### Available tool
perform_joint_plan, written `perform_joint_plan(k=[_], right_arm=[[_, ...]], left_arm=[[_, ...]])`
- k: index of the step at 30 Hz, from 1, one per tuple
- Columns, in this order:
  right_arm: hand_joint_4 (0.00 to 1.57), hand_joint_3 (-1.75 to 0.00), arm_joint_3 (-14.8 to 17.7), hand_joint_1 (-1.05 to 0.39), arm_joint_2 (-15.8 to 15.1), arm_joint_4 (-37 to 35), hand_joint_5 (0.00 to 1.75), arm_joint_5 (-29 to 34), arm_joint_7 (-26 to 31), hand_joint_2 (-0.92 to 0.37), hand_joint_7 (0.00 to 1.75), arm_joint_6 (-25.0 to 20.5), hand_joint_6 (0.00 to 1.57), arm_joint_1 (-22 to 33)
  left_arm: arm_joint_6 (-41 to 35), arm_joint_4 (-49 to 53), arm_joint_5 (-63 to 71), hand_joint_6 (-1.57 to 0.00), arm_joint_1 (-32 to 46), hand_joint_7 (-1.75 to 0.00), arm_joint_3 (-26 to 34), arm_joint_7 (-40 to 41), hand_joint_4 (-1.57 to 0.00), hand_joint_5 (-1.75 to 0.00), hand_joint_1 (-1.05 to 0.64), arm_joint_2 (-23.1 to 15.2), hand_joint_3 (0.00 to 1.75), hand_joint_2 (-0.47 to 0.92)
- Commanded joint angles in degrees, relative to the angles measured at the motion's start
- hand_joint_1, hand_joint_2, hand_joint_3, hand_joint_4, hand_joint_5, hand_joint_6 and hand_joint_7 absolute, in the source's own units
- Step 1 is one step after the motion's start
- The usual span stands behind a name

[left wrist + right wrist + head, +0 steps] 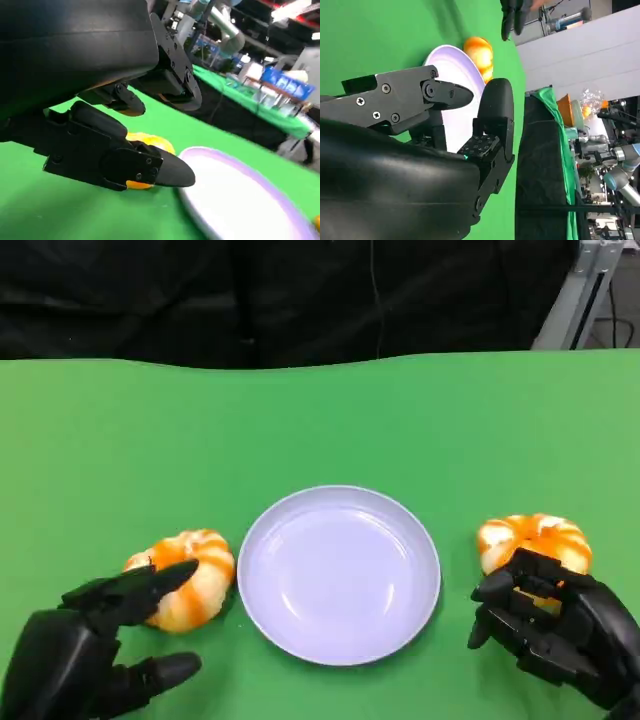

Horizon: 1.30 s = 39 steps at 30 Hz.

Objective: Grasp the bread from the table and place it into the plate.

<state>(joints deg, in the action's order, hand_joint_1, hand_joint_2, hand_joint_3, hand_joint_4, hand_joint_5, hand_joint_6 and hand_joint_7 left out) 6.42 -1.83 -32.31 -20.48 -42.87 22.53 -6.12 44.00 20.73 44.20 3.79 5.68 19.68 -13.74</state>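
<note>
2 breads lay on the desk (100, 440) either side of the plate (415, 540): left bread (200, 585) w/ left hand (95, 645) fingers spread around it, untouched; right bread (535, 538) beside half-curled right hand (555, 625), holding nothing. Risk: closing fingers might shove left bread vs plate rim.

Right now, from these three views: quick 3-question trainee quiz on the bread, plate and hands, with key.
1. True or false: a bread roll already lies in the plate.
2. Multiple choice: the left bread roll lies (A) in the plate, (B) on the green table beside the plate, (C) on the black backdrop.
3. Fill in: the left hand, fingers apart, holds ____.

Key: 1 false, the plate is empty; 2 B; 3 nothing. The right hand hovers at the right bread roll.
</note>
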Motion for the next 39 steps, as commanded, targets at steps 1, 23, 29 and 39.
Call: perform_joint_plan(k=[1, 23, 29, 39], right_arm=[[0.53, -0.39, 0.7, -0.05, -0.8, 0.0, 1.61, -0.4, 0.1, -0.9, 1.11, 0.3, 0.64, -0.3], [0.52, -0.43, 0.7, -0.03, -0.7, 0.4, 1.63, -0.5, 0.2, -0.89, 1.14, 0.0, 0.63, 0.0], [0.53, -0.42, 0.7, -0.03, -0.7, 0.4, 1.63, -0.3, 0.2, -0.9, 1.13, 0.2, 0.63, 0.0], [0.53, -0.42, 0.7, -0.06, -0.8, 0.7, 1.62, -0.4, 0.2, -0.88, 1.13, 0.0, 0.63, 0.2]], left_arm=[[-3.2, -0.5, 1.1, -0.59, -0.5, 0.0, -2.7, 3.7, -0.56, 0.0, -0.77, -3.0, 0.28, 0.92], [-15.6, 1.7, 1.2, -0.44, -7.3, 0.0, -13.5, 4.9, -0.5, 0.0, -0.85, -7.3, 0.33, 0.92], [-16.4, 3.1, 0.5, -0.44, -8.6, 0.0, -15.0, 5.0, -0.5, 0.0, -0.85, -7.8, 0.32, 0.92], [-18.0, 8.5, -0.3, -0.46, -12.1, -0.01, -18.1, 4.9, -0.51, -0.01, -0.84, -8.1, 0.3, 0.92]])
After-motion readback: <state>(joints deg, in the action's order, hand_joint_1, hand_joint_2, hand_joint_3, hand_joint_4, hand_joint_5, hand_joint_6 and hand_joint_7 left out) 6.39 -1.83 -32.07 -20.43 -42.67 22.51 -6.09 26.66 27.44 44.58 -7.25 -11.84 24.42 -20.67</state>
